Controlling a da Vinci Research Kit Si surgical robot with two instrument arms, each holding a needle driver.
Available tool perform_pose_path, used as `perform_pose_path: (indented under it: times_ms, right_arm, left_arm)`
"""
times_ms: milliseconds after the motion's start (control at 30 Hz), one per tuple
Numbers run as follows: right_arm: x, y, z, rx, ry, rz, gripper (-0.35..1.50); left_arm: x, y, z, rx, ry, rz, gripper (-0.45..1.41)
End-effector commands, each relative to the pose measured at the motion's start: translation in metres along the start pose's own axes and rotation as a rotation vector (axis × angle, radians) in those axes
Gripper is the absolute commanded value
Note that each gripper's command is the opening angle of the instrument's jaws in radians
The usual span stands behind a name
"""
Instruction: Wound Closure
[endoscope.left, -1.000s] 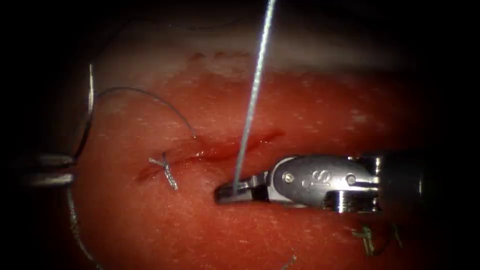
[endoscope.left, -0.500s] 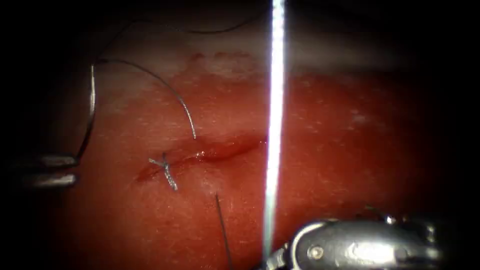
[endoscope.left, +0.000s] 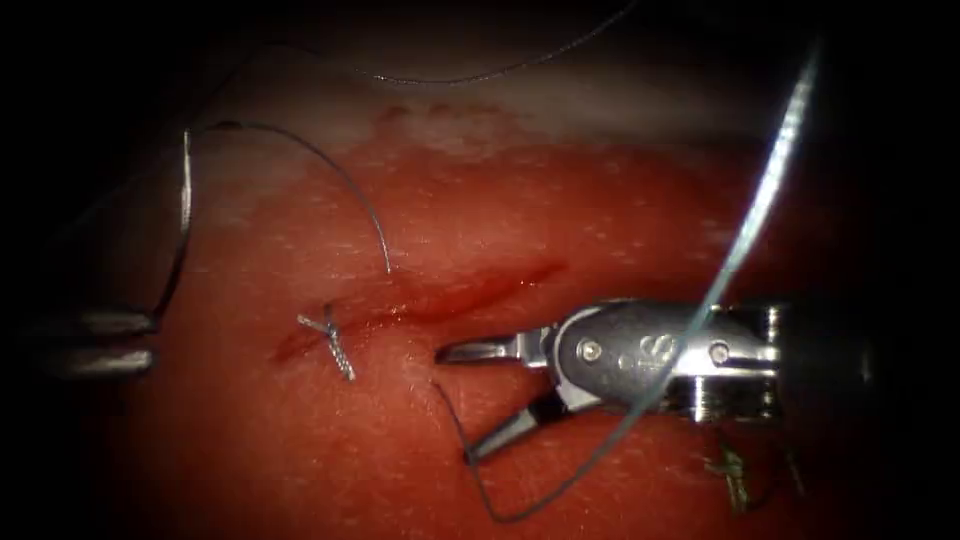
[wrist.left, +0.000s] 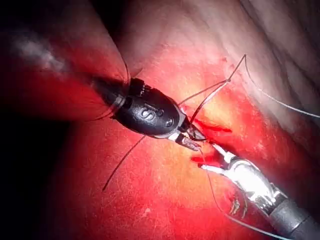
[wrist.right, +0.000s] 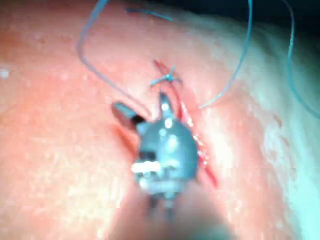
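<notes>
Your right tool (endoscope.left: 457, 402) is now standing with its jaws spread wide just below the middle of the cut (endoscope.left: 470, 290), gripping nothing. A second ago those jaws were pressed together on the thread (endoscope.left: 745, 235) and were holding it as a straight, tight line rising out of the picture. Half a second ago the tool was sitting lower and nearer the endoscope, with the strand still taut. You are therefore looking at a release: the thread is lying slack, sweeping down from the upper right, crossing over the tool's body, looping under the jaws and running back up to where it is entering the tissue (endoscope.left: 600, 210) just beside the upper jaw tip. Judging from that, no tension is acting on this stitch at present. Your left tool (endoscope.left: 100, 340) is resting at the far left, well clear of the cut, and it seems to be pinching the needle (endoscope.left: 181, 215) near its lower end, though that corner is dim. The needle is standing upright, wholly out of the tissue, unmoved across all three frames. The tied knot (endoscope.left: 335, 345) is sitting on the cut's left end, and cut ends of thread (endoscope.left: 730, 475) are lying at lower right
</notes>
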Motion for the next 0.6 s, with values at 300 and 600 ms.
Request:
perform_pose_path:
  times_ms: [300,600]
  right_arm:
    - [-0.0032,0.0009,0.0018,-0.005,-0.010,-0.002,1.36]
    - [-0.0021,-0.0005,0.0031,0.088,0.026,0.022,0.99]
  left_arm:
    - [-0.0007,0.0005,0.0006,-0.003,0.000,-0.003,-0.35]
    - [-0.0007,0.0004,0.0005,-0.004,0.000,-0.003,-0.35]
